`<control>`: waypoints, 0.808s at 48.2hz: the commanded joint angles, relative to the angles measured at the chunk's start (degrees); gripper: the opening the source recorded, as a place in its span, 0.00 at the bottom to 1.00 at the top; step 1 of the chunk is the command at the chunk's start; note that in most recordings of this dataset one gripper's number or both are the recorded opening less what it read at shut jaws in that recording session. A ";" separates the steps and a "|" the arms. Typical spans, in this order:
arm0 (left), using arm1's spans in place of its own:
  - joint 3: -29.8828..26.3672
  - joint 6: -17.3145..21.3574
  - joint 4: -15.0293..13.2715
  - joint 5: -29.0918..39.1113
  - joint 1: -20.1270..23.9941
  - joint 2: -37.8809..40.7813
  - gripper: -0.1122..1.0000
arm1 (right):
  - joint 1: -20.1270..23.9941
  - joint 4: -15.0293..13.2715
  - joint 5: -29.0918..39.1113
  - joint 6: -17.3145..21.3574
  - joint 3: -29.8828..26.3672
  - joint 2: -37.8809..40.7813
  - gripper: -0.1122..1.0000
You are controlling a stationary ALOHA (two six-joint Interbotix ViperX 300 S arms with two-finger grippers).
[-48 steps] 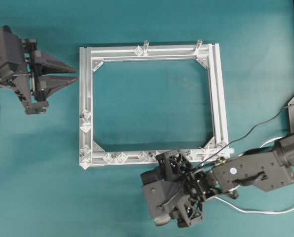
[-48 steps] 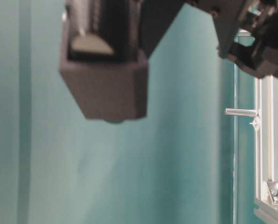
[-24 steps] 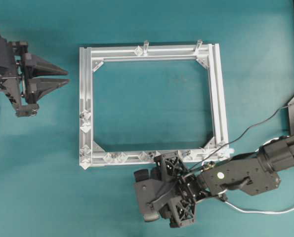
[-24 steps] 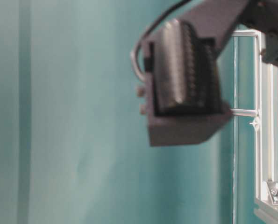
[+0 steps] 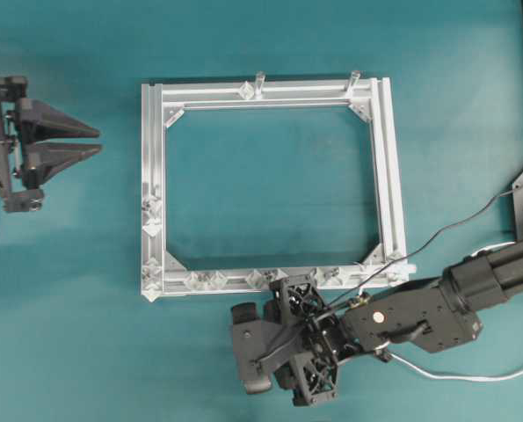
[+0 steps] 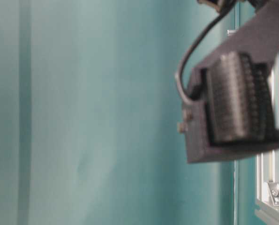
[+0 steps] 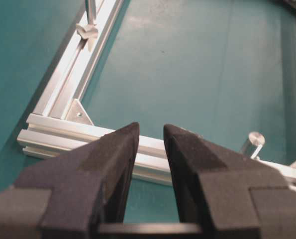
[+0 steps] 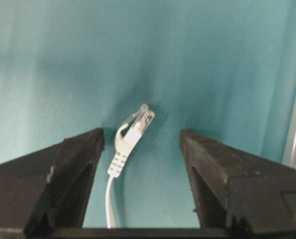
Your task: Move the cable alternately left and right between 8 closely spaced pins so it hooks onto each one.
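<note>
My right hand is spread wide and grips nothing. The thin white cable lies on the smooth teal counter between the matte black fingers, its ribbed clear plug pointing to 1 o'clock. My left hand is open and empty before the grooved aluminium frame. Small shiny diamond pins sit along the frame's 6 o'clock rail.

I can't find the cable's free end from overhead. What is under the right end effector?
The wrist view shows the cable's pale plug lying on the teal table between the open right end effector fingers, untouched. Overhead, the end effector covers it entirely.
</note>
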 commanded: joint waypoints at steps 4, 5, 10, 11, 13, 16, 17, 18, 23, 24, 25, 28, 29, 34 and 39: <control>1.05 -0.18 0.18 2.02 -0.18 -4.83 0.39 | 0.18 0.09 -0.44 0.09 -1.41 -0.70 0.70; 1.23 -0.18 0.18 2.37 -0.18 -5.80 0.39 | 0.26 0.00 -0.44 0.09 -1.41 -0.70 0.69; 2.29 -0.26 0.18 4.39 -0.18 -9.67 0.39 | 0.26 0.09 -0.44 0.09 -1.41 -0.70 0.67; 2.37 -0.26 0.18 4.92 -0.18 -10.55 0.39 | 0.26 0.09 -0.44 0.09 -1.41 -0.70 0.66; 2.81 -0.53 0.18 5.98 -0.18 -12.04 0.39 | 0.26 0.09 -0.35 0.09 -1.49 -0.79 0.65; 3.43 -0.97 0.26 8.00 -0.09 -14.85 0.39 | 0.26 0.09 -0.26 0.09 -1.58 -0.79 0.64; 3.69 -1.05 0.18 8.53 -0.18 -15.64 0.39 | 0.26 0.09 -0.18 0.09 -1.67 -0.70 0.63; 3.96 -1.23 0.18 9.14 -0.18 -16.35 0.39 | 0.26 0.09 -0.18 0.09 -1.76 -0.79 0.62; 5.01 -1.93 0.26 11.51 -0.18 -20.13 0.39 | 0.18 0.09 -0.09 0.09 -2.11 -0.79 0.53; 5.27 -2.02 0.26 11.87 -0.18 -20.83 0.39 | 0.26 0.09 0.00 0.09 -2.20 -0.79 0.49; 5.45 -2.11 0.18 12.22 -0.18 -21.53 0.39 | 0.26 0.09 0.00 0.09 -2.37 -0.79 0.45; 6.06 -2.11 0.18 13.10 -0.18 -23.55 0.39 | 0.26 0.09 0.09 0.09 -2.72 -0.79 0.32; 6.24 -2.11 0.18 13.36 -0.18 -24.08 0.39 | 0.26 0.09 0.18 0.09 -2.90 -0.79 0.27; 7.21 -2.11 0.18 14.85 -0.18 -26.89 0.39 | 0.26 0.00 0.88 0.09 -3.43 -0.79 0.23; 7.73 -2.11 0.18 15.91 -0.09 -28.56 0.39 | 0.26 0.09 2.81 0.09 -4.13 -1.32 0.23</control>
